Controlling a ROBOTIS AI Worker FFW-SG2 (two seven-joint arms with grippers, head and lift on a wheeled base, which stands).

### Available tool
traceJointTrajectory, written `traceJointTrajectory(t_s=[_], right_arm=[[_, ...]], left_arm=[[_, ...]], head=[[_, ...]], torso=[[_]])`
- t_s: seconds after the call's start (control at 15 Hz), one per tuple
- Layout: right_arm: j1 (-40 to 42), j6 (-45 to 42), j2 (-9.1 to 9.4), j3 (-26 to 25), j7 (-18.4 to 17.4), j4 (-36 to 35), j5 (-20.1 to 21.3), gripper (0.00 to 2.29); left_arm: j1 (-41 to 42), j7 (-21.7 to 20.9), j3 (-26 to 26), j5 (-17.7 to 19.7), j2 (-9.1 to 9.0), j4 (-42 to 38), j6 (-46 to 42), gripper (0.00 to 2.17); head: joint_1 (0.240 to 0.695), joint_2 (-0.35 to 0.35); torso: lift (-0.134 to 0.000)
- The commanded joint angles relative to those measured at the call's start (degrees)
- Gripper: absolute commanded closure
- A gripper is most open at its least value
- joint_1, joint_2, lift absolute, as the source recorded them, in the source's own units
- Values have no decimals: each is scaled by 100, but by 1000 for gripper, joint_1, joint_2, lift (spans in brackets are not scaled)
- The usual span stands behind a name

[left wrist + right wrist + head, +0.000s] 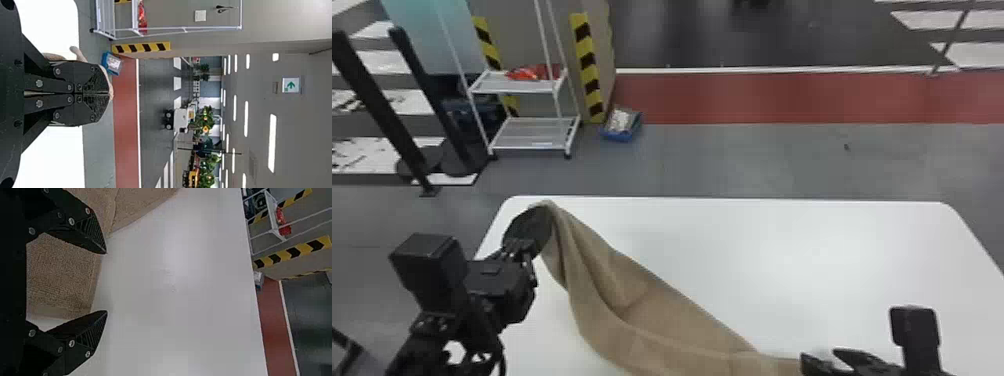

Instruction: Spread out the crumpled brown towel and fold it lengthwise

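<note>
Right tool [819, 354]: fingers wide apart at the near part of the brown towel [652, 310]; towel extends toward the far left of the white desk [807, 250]; left tool [543, 212]: fingers clamped on its raised far end.

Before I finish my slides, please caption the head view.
Left gripper holds up one end of the brown towel over a white table; right gripper open.

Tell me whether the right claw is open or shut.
Open. The right claw has its two fingers set wide apart, with brown towel and white tabletop showing between them.
</note>
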Motion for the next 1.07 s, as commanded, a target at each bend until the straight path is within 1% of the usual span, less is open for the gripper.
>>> traceJointTrajectory(t_s=[0.0,0.13,0.27,0.4,0.47,0.6,0.67,0.73,0.93,1.0], right_arm=[[16,50,0,40,-7,1,367,404],[-37,103,-17,48,-7,89,534,407],[-63,173,-44,57,10,133,551,407],[-133,507,-52,110,72,133,595,417],[-142,542,-52,110,98,133,604,498],[-160,560,-61,110,142,133,595,512],[-177,595,-70,110,168,133,595,670],[-177,595,-70,110,177,133,586,751],[-248,630,-88,101,283,212,595,805],[-309,683,-88,101,300,291,604,920]], left_arm=[[-16,-1,-11,0,-3,14,-17,1889],[-16,-1,-20,0,-3,14,-17,1889],[-16,-1,-20,0,-3,14,-17,1889],[-16,-1,-20,0,-3,14,-17,1889],[-16,-1,-20,0,-3,14,-17,1889],[-16,8,-20,0,-3,40,-17,1889],[-16,8,-11,0,-3,40,-17,1889],[-16,8,-2,0,-3,40,-17,1889],[-16,8,-2,0,-3,49,-35,1889],[-16,8,-2,0,-12,58,-52,1889]], head=[[695,41],[695,29],[695,16],[695,13],[695,14],[695,16],[695,19],[695,20],[695,24],[695,24]], torso=[[0],[0],[0],[0],[0],[0],[0],[0],[0],[0]])
